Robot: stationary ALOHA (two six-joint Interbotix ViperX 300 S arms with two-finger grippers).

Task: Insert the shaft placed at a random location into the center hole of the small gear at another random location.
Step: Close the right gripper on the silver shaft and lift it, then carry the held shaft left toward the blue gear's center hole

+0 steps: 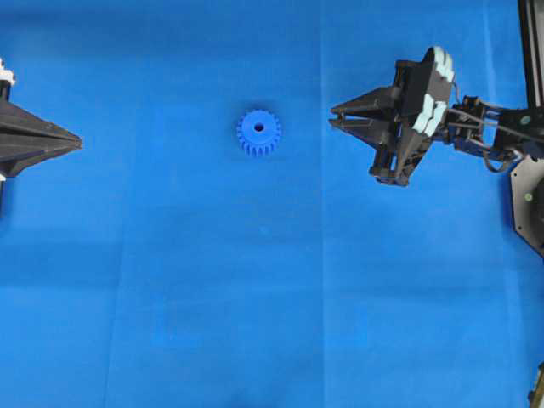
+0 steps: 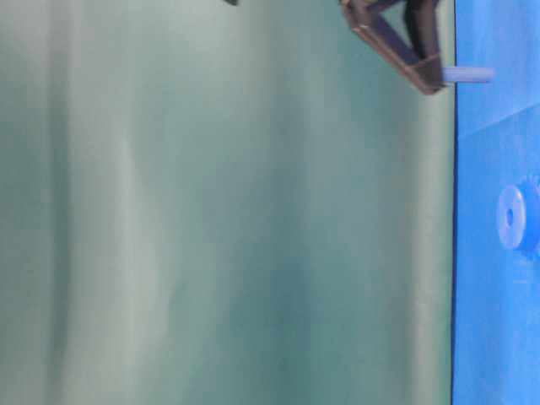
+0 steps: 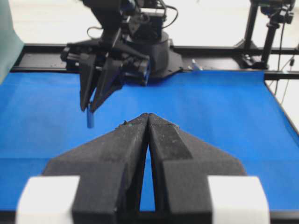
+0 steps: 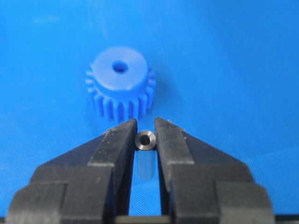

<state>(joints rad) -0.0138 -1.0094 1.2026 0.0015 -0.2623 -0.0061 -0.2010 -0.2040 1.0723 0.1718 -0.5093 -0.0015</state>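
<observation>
The right gripper (image 4: 145, 135) is clamping the shaft (image 4: 145, 140) between its fingertips, pin standing upright with its hollow end showing from the right wrist view. In the left wrist view the shaft (image 3: 90, 119) is hanging below the tips, clear of the blue mat (image 1: 255, 297). The small gear (image 4: 120, 83) is lying flat on the mat just ahead of the right gripper's tips, hub up, center hole (image 4: 120, 67) facing upward. From overhead the gear (image 1: 258, 132) is sitting between the two grippers, nearer the right gripper (image 1: 333, 116), well apart from the left gripper (image 1: 78, 143). The left gripper is sitting with its fingers pressed together, grasping nothing.

Count: one shaft, one gear, one hole, two grippers.

Around: a green backdrop (image 2: 211, 219) is standing at the mat's edge; black frame rails (image 3: 224, 49) are running behind it. Nothing is lying between the shaft and the gear.
</observation>
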